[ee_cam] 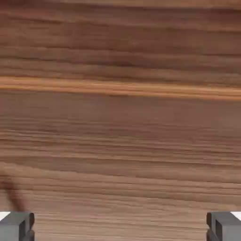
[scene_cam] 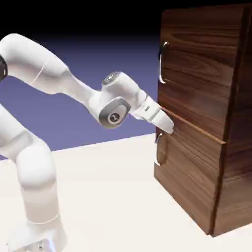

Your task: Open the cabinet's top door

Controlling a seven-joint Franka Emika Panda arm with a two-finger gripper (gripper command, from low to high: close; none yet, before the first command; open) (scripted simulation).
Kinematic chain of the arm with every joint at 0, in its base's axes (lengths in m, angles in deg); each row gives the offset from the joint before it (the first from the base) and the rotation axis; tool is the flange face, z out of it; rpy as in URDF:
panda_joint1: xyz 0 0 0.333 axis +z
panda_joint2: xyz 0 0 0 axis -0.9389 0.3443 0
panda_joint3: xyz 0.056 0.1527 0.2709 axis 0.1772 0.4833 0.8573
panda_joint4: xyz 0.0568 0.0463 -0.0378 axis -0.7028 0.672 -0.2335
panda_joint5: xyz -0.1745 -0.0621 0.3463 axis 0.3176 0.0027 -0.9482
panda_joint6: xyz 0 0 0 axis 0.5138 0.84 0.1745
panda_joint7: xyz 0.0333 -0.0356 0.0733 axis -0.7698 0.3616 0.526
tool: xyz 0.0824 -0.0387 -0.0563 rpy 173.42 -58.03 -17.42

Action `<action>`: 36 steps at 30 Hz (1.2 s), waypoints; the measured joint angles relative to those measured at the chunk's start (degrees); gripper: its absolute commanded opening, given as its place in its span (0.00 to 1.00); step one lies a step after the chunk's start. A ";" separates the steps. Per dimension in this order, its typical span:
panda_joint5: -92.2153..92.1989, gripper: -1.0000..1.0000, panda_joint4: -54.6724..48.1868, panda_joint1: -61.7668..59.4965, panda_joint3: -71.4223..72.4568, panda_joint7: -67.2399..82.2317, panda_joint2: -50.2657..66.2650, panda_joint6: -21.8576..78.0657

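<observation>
The cabinet (scene_cam: 206,118) stands on the table (scene_cam: 113,197) at the exterior view's right, its front face turned toward the arm (scene_cam: 59,83). The top door (scene_cam: 197,74) sits flush and shut, its silver handle (scene_cam: 161,63) near the edge closest to the arm. Below it, the lower panel (scene_cam: 189,177) carries its own handle (scene_cam: 158,148). The arm slopes downward across the table, the pincer (scene_cam: 166,123) close against the cabinet front at the seam between the two panels, below the top handle and above the lower one. In the hand view, wood grain and a pale seam fill the frame; the fingertips (ee_cam: 16,225) sit far apart, spread wide and holding nothing.
</observation>
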 measured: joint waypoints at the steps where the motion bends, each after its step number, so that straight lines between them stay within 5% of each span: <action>1: -2.49 1.00 -0.57 -0.99 1.19 -2.10 -0.61 0.02; 36: -89.72 1.00 -20.41 -35.66 42.82 -75.68 -22.02 0.74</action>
